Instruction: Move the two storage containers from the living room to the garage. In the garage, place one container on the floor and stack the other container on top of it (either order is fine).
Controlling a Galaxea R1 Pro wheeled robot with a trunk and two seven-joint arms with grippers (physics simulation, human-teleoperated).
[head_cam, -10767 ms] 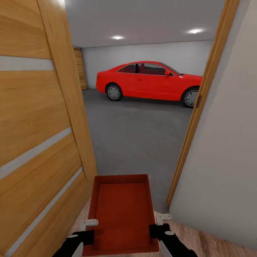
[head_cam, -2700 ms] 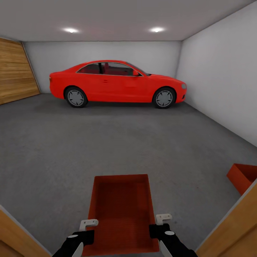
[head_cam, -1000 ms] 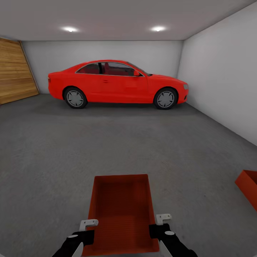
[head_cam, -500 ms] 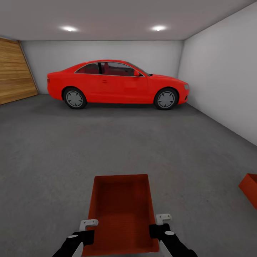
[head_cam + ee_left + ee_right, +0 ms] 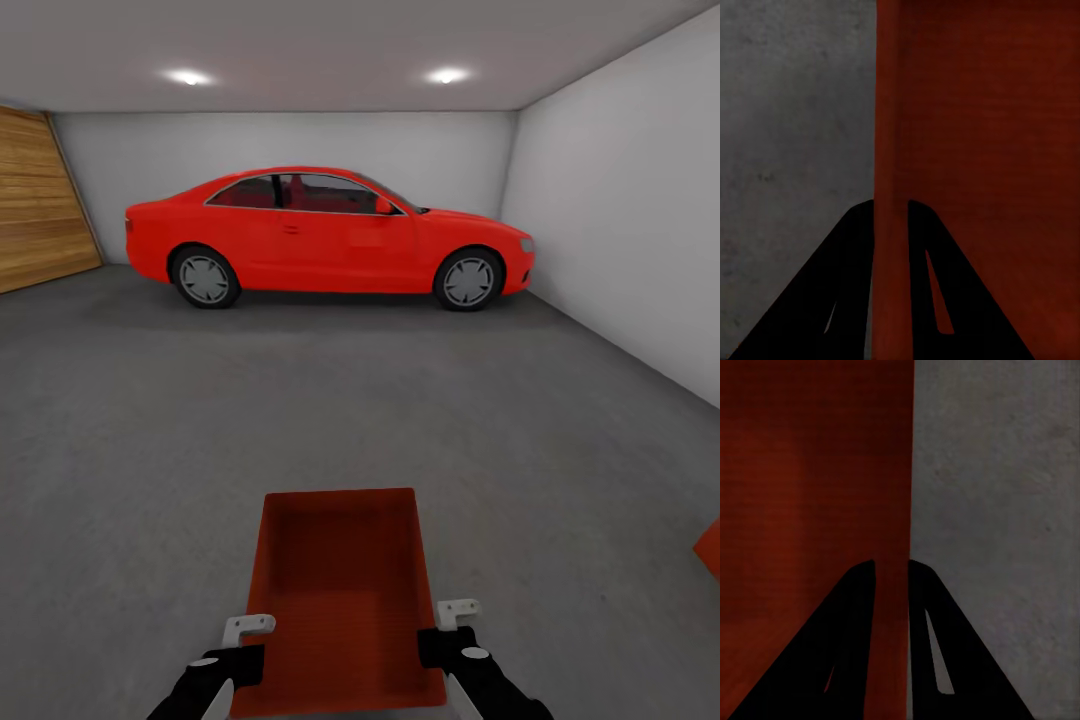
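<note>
Left tool (image 5: 247, 628) is clamped on the left wall of the held bin (image 5: 340, 590); right tool (image 5: 457, 613) is clamped on its right wall. This bin hangs above the garage floor (image 5: 350, 420), well short of the red car (image 5: 330, 235). A second bin (image 5: 709, 547) sits to its right.

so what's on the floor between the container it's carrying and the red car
Nothing: in the head view only bare grey floor lies between the held container and the red car. The other container sits off at the right edge.
</note>
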